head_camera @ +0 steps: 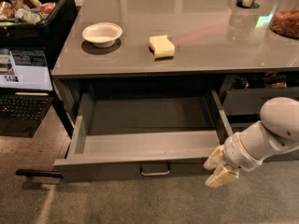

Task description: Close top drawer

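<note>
The top drawer (pixel 117 168) is a wide dark-grey drawer under the counter, pulled out toward me with its shallow grey inside showing. A small metal bail handle (pixel 155 171) sits at the middle of its front. My gripper (pixel 217 168) is at the right end of the drawer front, touching or just short of its corner, on a white arm that comes in from the right. Its cream fingers (pixel 222 176) are apart with nothing between them.
On the grey counter (pixel 210 50) stand a white bowl (pixel 102 33), a yellow sponge (pixel 161 46) and a jar of snacks (pixel 286 17). Narrower grey drawers (pixel 254 101) lie to the right. A laptop (pixel 23 83) and a black bin of snacks (pixel 28 8) stand at the left.
</note>
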